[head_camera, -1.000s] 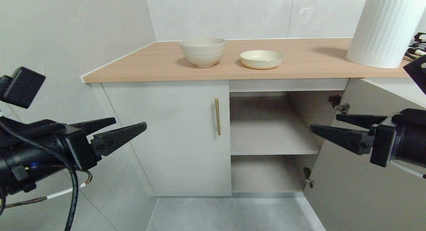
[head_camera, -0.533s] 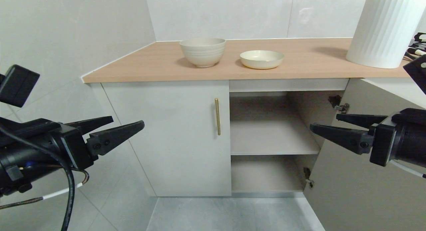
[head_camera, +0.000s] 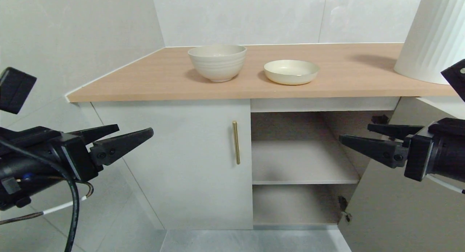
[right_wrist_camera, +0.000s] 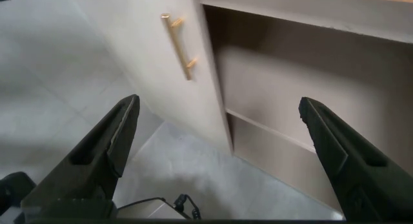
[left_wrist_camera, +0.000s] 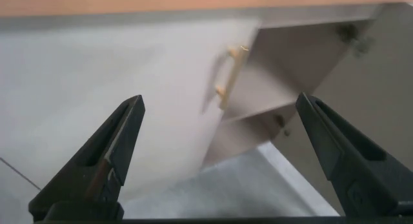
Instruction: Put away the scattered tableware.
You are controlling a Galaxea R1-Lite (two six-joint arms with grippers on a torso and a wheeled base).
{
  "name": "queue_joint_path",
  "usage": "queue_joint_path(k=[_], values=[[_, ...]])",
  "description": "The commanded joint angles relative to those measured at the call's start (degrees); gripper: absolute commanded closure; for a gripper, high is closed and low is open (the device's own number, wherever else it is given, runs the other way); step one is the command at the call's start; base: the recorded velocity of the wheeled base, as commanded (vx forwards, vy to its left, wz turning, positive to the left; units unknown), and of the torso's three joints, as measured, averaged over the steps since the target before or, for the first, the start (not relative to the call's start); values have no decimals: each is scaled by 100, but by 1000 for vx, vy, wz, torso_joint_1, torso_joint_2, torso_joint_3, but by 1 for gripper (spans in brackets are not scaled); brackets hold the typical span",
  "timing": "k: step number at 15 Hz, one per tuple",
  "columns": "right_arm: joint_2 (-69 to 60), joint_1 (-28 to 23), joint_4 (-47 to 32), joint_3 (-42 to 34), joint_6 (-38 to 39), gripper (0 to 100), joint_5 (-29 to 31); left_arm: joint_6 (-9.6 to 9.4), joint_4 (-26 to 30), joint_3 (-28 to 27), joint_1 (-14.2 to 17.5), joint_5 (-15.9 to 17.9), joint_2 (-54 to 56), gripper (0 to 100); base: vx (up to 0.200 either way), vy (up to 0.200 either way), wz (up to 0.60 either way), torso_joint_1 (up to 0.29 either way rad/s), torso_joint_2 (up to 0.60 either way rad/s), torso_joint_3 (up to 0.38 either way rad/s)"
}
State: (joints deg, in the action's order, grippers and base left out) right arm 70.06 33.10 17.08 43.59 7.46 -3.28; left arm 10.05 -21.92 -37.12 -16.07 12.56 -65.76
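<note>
Ribbed white container (head_camera: 436, 37) partly off-frame

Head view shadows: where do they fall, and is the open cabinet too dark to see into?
Head view: soft shadows lie on the counter to the left of the bowl, the plate and the white container; the open cabinet is dim at the back, yet its shelf is well lit. Right wrist view: the cabinet is shaded under the counter, but the shelf edge can still be made out.
</note>
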Motion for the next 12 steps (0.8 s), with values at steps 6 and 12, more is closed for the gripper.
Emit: queue_joint_path(k=[6, 12], values=[[-107, -137, 182, -220, -34, 0, -41, 94, 3, -50, 69, 10, 1, 0, 0, 0, 0, 0, 0, 0], [-80, -198, 199, -211, -61, 0, -50, 94, 21, -50, 69, 19, -25, 0, 0, 0, 0, 9, -63, -49]])
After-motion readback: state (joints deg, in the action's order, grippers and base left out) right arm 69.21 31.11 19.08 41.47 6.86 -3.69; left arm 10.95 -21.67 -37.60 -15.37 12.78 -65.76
